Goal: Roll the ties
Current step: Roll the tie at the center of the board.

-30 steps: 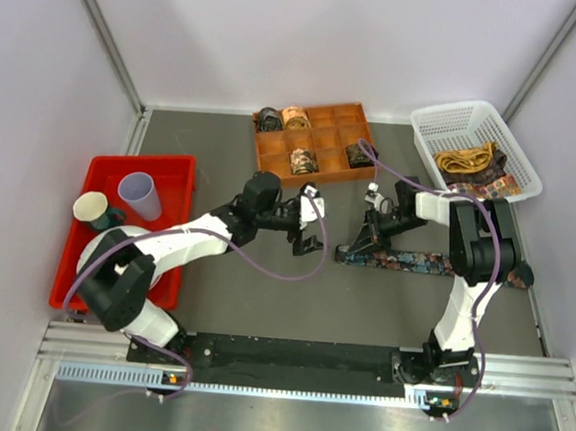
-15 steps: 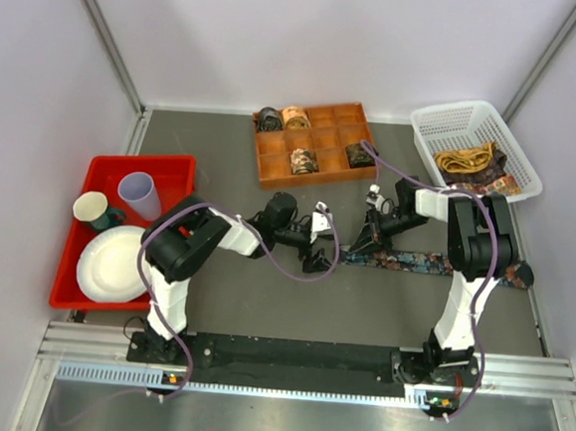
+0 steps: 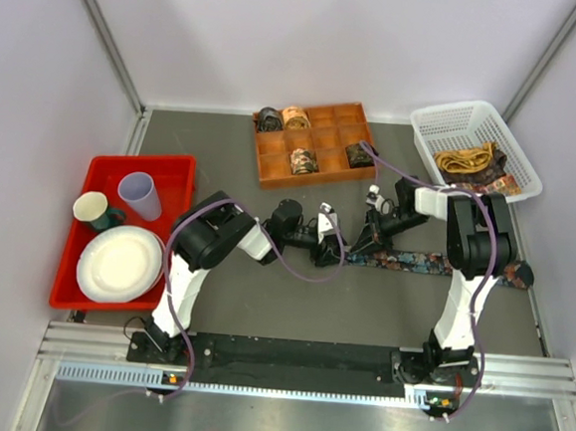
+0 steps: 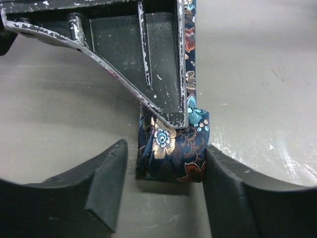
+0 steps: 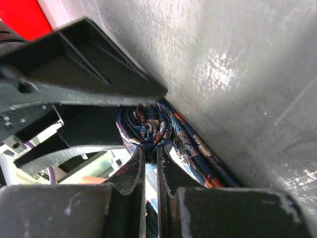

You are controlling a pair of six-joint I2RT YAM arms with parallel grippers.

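Dark floral tie (image 3: 419, 262) flat on tabletop (image 3: 261, 303), centre-right, running left to right. Its left end wound into small roll (image 4: 173, 148). Clenched right hand (image 5: 150, 151) pinches fabric at roll. Closing left hand (image 4: 166, 163) straddles roll: one finger touching, other just beside.

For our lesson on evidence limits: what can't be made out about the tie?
- Top view: the tie's coiled end, hidden under the left gripper and right gripper.
- Right wrist view: the coil's far side, turned away from the camera.
- Left wrist view: the coil's top, behind a black finger.
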